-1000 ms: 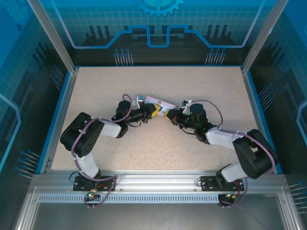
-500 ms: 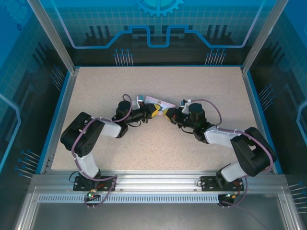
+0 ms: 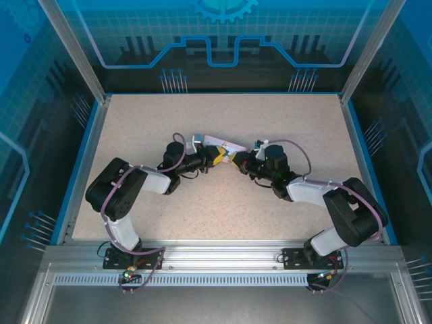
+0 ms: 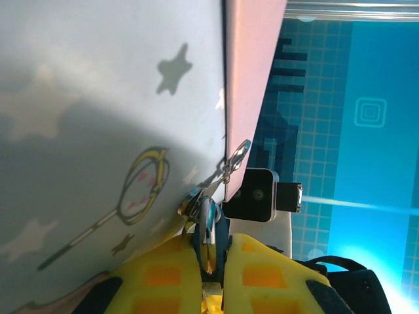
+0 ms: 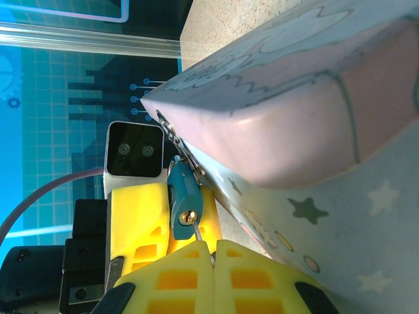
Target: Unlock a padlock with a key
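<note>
While the left gripper [image 4: 211, 255] clamps the padlock [image 5: 185, 193] beside the tin [image 5: 294, 111] and the right gripper [image 5: 213, 254] pinches the key [image 5: 198, 229], skewed twisting may bend it.

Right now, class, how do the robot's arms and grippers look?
The left arm and right arm have bulky black joints, white links and a looping mauve cable each. The left gripper and right gripper carry blocky yellow fingers with rectangular recesses.

Speckled table [image 3: 223, 121], blue patterned walls [image 3: 135, 30]
</note>
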